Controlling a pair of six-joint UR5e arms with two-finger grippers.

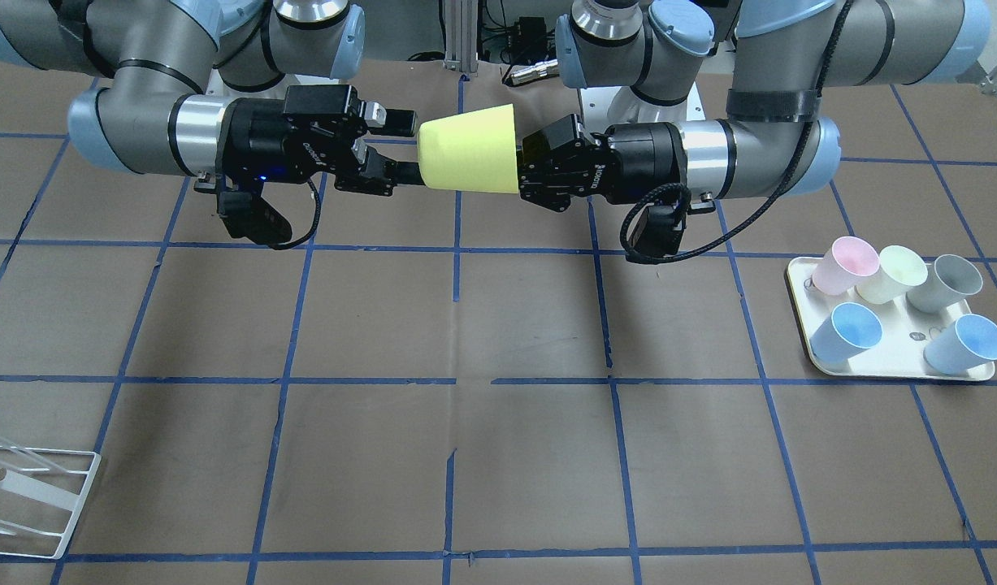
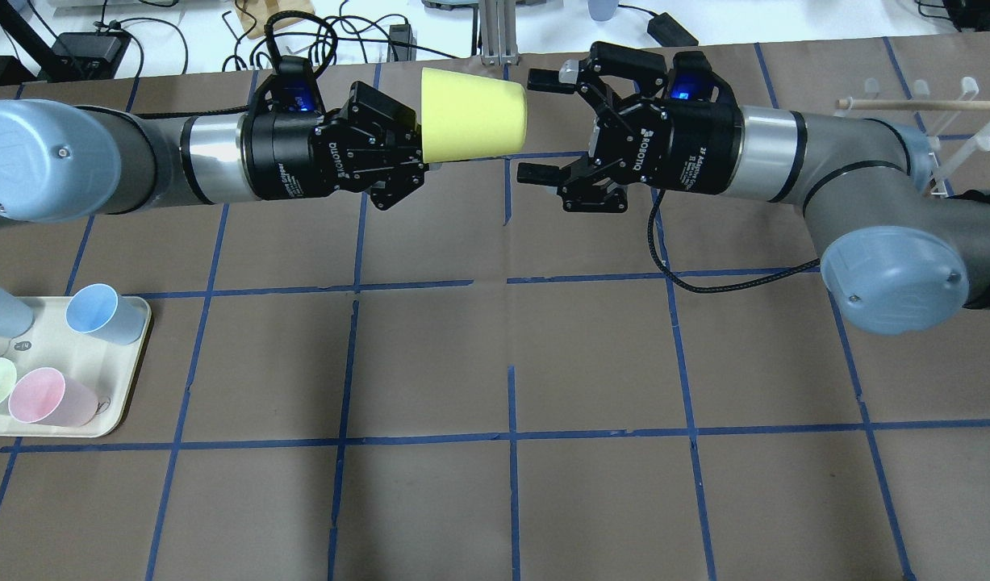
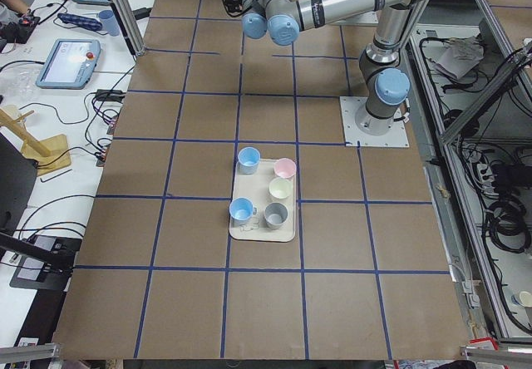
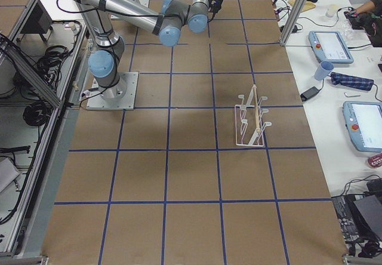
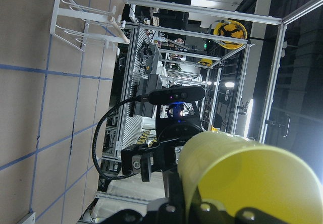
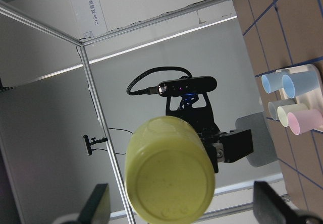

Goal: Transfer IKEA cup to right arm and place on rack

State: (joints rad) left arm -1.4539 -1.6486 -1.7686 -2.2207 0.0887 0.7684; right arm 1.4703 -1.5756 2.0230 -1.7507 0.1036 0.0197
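Lying horizontal, IKEA cup (image 2: 472, 113) points base toward right end effector (image 2: 536, 125)

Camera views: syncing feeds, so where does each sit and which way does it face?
Front-facing: across the table, facing the robot; both arms, yellow cup.
Overhead: behind the shoulders, looking down; both arms.
Exterior left: table's tray end, looking along; left arm nearer.
Exterior right: rack end, looking along; right arm nearer.
Left wrist: along the cup toward the right pincer.
Right wrist: faces the cup's base; own fingers.
Both wrists share the cup.
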